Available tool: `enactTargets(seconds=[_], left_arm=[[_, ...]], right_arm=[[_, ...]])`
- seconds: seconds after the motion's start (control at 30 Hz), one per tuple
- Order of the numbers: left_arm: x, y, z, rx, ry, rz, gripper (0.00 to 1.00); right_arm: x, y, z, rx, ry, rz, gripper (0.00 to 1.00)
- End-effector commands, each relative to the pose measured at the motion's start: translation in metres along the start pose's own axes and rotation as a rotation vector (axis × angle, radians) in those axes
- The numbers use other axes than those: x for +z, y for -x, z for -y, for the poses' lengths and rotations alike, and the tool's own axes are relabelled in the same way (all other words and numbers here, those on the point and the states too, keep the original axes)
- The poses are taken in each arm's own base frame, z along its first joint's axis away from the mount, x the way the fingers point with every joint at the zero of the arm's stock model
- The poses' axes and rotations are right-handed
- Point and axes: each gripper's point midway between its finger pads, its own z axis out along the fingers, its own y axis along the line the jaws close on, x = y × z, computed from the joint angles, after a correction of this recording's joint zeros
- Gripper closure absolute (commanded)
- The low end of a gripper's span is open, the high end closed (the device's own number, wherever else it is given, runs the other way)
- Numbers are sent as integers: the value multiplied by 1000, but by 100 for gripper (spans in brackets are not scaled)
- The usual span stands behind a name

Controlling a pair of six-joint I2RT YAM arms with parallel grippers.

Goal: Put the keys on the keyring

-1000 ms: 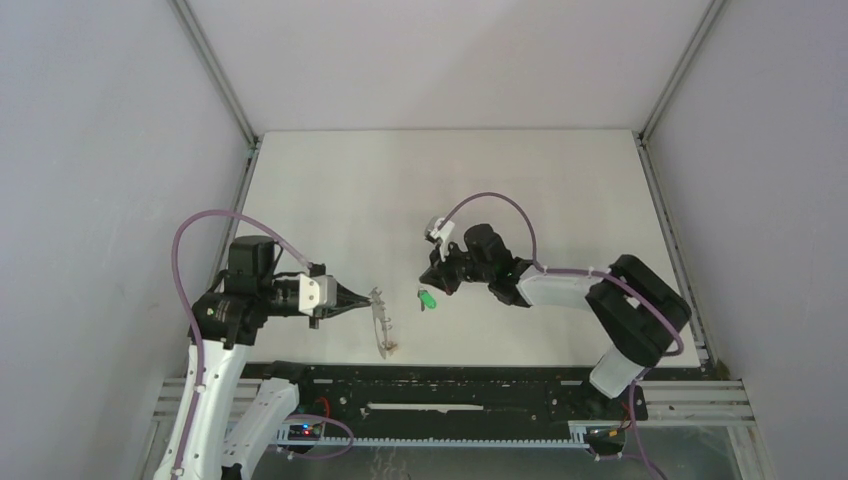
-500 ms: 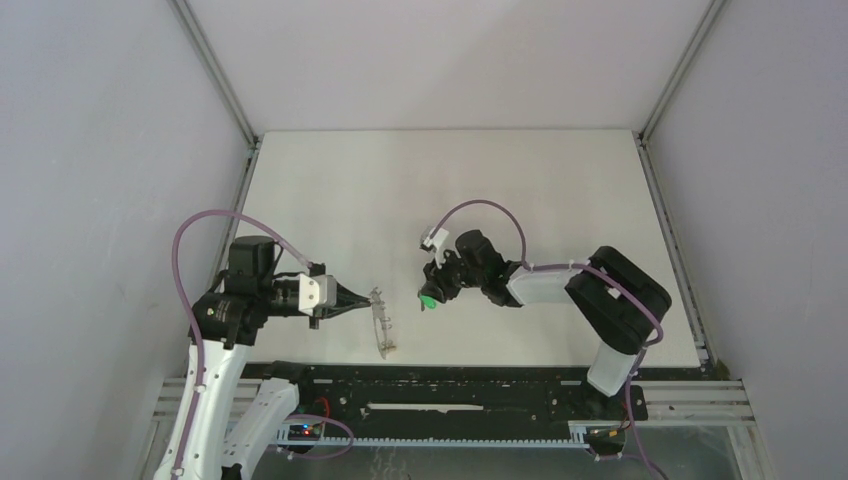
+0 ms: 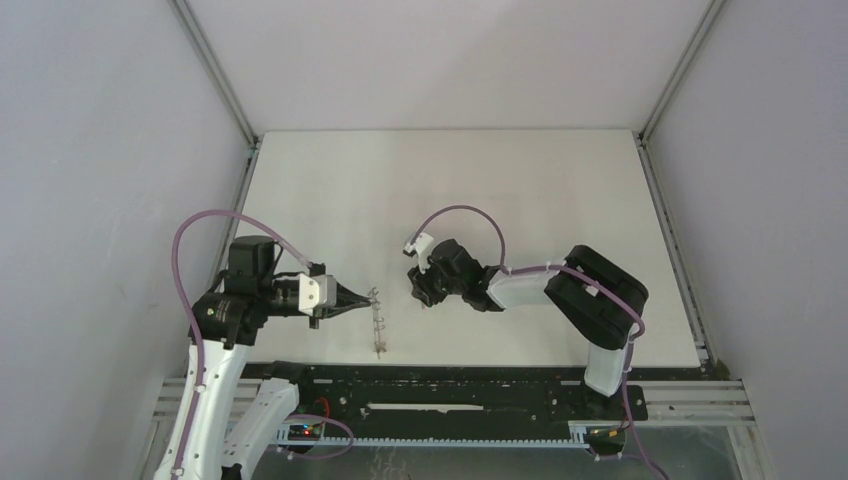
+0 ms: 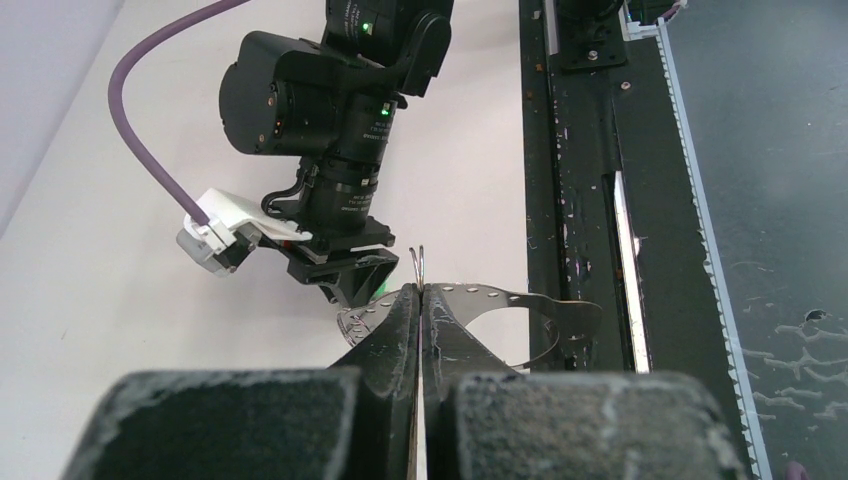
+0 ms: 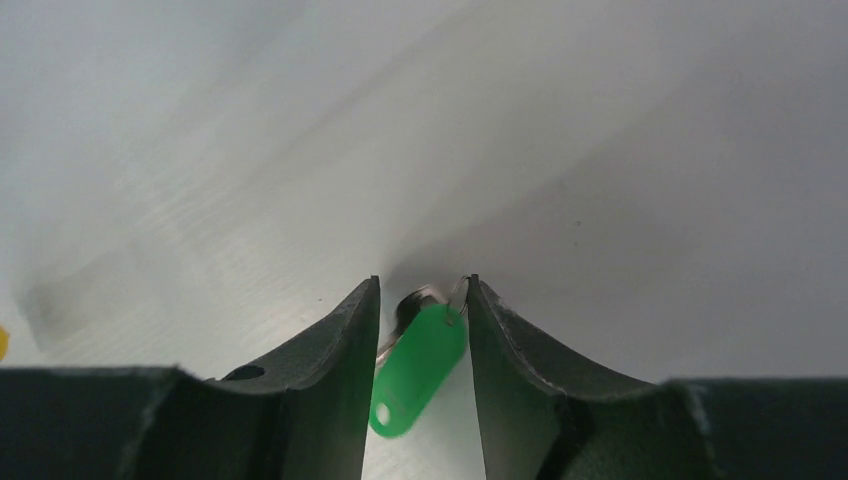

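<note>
My left gripper (image 4: 420, 292) is shut on the rim of the keyring (image 4: 505, 296), a flat grey oval with small holes, held on edge well above the table (image 3: 377, 322). The green key (image 5: 420, 368) lies on the white table between the fingers of my right gripper (image 5: 422, 285), which is open and straddles it. Its small wire ring is close against the right finger (image 5: 500, 340). In the top view my right gripper (image 3: 421, 288) hides this key. A sliver of yellow (image 5: 3, 343) shows at the left edge of the right wrist view.
The black rail (image 3: 450, 385) with the arm bases runs along the near table edge, just in front of the keyring. Grey walls and aluminium posts (image 3: 215, 70) close the table on three sides. The right arm's purple cable (image 3: 460, 212) loops above its wrist.
My right gripper has opened and come down over the green key, so the top view loses sight of it. The left arm holds still; the keyring now looks more edge-on.
</note>
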Motion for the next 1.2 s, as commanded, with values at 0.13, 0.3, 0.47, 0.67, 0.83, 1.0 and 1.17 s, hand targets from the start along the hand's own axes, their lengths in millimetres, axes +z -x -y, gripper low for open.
enactTargets(seconds=[0.13, 0.3, 0.47, 0.67, 0.83, 1.0, 1.17], left_arm=[[3, 3, 5, 8, -25, 42, 100], [3, 3, 5, 11, -23, 41, 100], [3, 3, 6, 12, -22, 40, 100], [2, 3, 6, 13, -18, 37, 100], [2, 4, 6, 13, -18, 38, 100], [2, 4, 6, 13, -19, 40, 100], [4, 2, 5, 6, -25, 44, 100]], right_arm=[[3, 3, 20, -14, -221, -30, 57], [1, 6, 14, -18, -229, -22, 62], [1, 11, 12, 0, -195, -6, 77], [-2, 27, -4, -5, -39, 32, 100], [-12, 33, -34, -75, 133, 58, 100], [-28, 32, -52, -106, 225, 87, 100], [-57, 38, -71, -156, 332, 150, 100]])
